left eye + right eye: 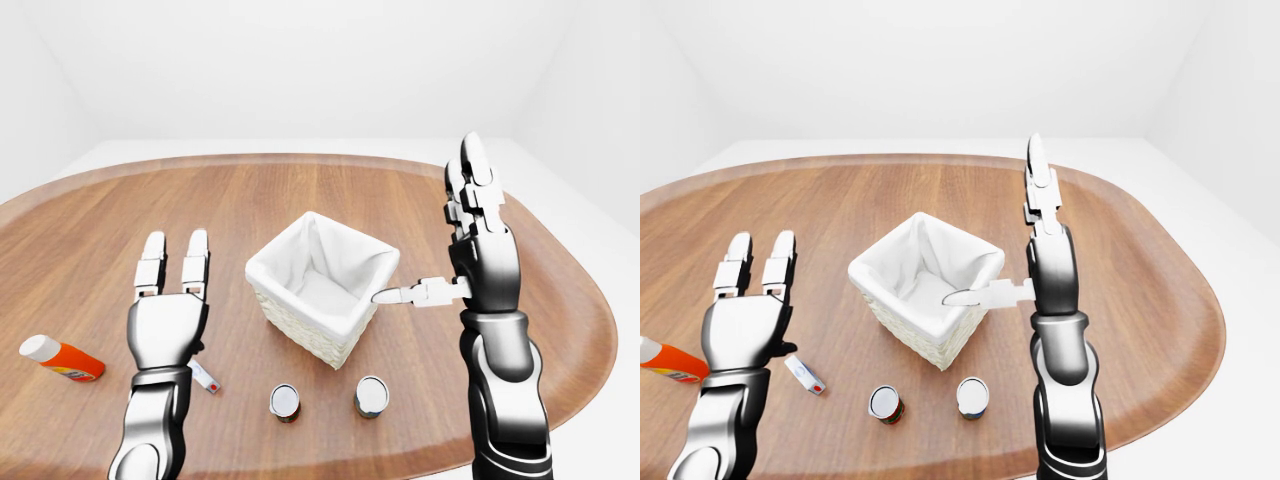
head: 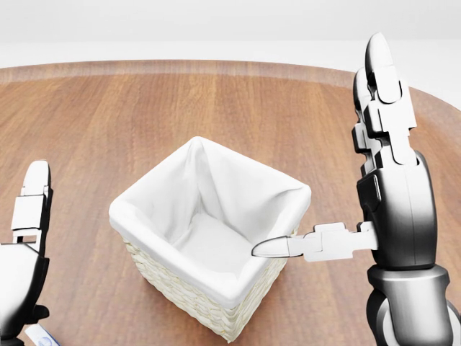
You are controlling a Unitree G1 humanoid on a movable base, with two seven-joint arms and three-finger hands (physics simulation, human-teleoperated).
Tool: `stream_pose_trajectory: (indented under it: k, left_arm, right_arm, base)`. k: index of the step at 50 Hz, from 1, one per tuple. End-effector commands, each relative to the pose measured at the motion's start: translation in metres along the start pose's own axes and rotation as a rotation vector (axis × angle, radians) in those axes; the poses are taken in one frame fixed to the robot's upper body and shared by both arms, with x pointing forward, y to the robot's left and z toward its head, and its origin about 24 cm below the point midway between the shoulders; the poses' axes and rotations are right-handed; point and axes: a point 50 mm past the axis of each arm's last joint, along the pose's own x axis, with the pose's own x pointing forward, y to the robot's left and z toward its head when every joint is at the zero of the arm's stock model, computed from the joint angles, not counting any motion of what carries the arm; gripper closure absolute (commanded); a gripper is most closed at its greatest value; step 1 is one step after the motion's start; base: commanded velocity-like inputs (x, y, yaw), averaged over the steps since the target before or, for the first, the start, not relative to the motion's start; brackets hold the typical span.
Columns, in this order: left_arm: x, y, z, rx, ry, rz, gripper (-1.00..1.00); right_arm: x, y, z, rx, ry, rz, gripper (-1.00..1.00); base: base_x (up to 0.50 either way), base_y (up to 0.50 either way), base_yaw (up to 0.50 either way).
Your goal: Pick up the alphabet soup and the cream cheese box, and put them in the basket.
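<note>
Both hands open — left hand (image 1: 167,325), right hand (image 1: 478,262) — flanking basket (image 1: 322,287)

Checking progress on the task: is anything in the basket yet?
No. The basket shows only its white lining, and both cans stand on the table.

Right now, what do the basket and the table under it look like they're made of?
The basket looks like pale woven wicker with a ribbed weave, lined in soft white cloth that folds over its rim. The table looks like polished brown wood, with streaky grain and a slight sheen.

Bright, even, sharp simulator renders with soft faint shadows, light perhaps from overhead.
</note>
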Motion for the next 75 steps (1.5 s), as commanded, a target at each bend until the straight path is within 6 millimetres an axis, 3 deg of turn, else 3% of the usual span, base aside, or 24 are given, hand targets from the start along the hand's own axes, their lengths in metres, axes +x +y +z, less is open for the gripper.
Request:
stream_pose_trajectory:
  k: [1,14,21,40,55,75]
  left_arm:
    - [-0.012,-0.015,-0.012,0.036,0.029,-0.075,-1.00]
    - [-0.025,-0.020,-0.016,0.051,0.049,-0.135,-1.00]
    - [-0.032,-0.038,-0.015,0.102,0.023,-0.189,-1.00]
    - [-0.047,-0.061,-0.016,0.170,-0.035,-0.238,-1.00]
    - [-0.054,-0.071,-0.019,0.173,-0.048,-0.277,-1.00]
    - [-0.058,-0.101,-0.014,0.166,-0.125,-0.306,-1.00]
  right_arm:
    - [0.000,0.001,0.001,-0.002,-0.004,0.001,-1.00]
    - [0.000,0.001,0.001,-0.004,-0.006,0.003,-1.00]
    - [0.000,0.000,-0.001,-0.002,0.005,0.003,-1.00]
    - [0.000,0.001,-0.001,-0.003,0.005,0.005,-1.00]
    - [0.000,0.001,-0.002,-0.004,0.008,0.005,-1.00]
    - [0.000,0.002,-0.002,-0.006,0.009,0.008,-1.00]
  base:
    - [0.00,0.00,0.00]
    - [0.00,0.00,0.00]
    - [0.00,0.00,0.00]
    - [0.00,0.00,0.00]
    - [0.00,0.00,0.00]
    - [0.00,0.00,0.00]
